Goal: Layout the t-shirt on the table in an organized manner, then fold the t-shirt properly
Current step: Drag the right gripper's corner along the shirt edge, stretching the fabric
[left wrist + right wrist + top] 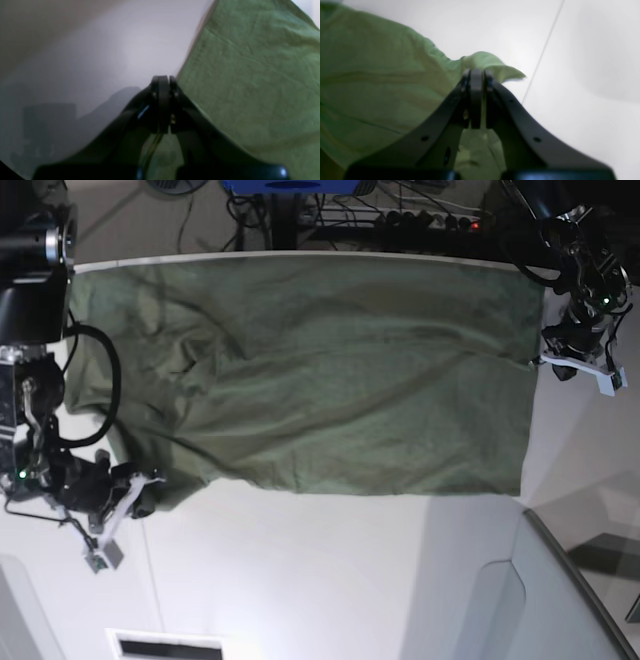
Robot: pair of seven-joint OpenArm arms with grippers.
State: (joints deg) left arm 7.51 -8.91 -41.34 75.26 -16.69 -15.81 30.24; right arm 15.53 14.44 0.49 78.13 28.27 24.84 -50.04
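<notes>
I've got the t-shirt [330, 370] spread across the table [330, 570], filling twelve o'clock. Right gripper [477, 75] pinches cloth at eight, left gripper [163, 79] clamped at the three o'clock edge, probably to stretch wrinkles flat before folding.

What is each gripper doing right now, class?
Left gripper: shut beside the olive-green cotton t-shirt; a hold cannot be told.
Right gripper: shut on the t-shirt.
</notes>
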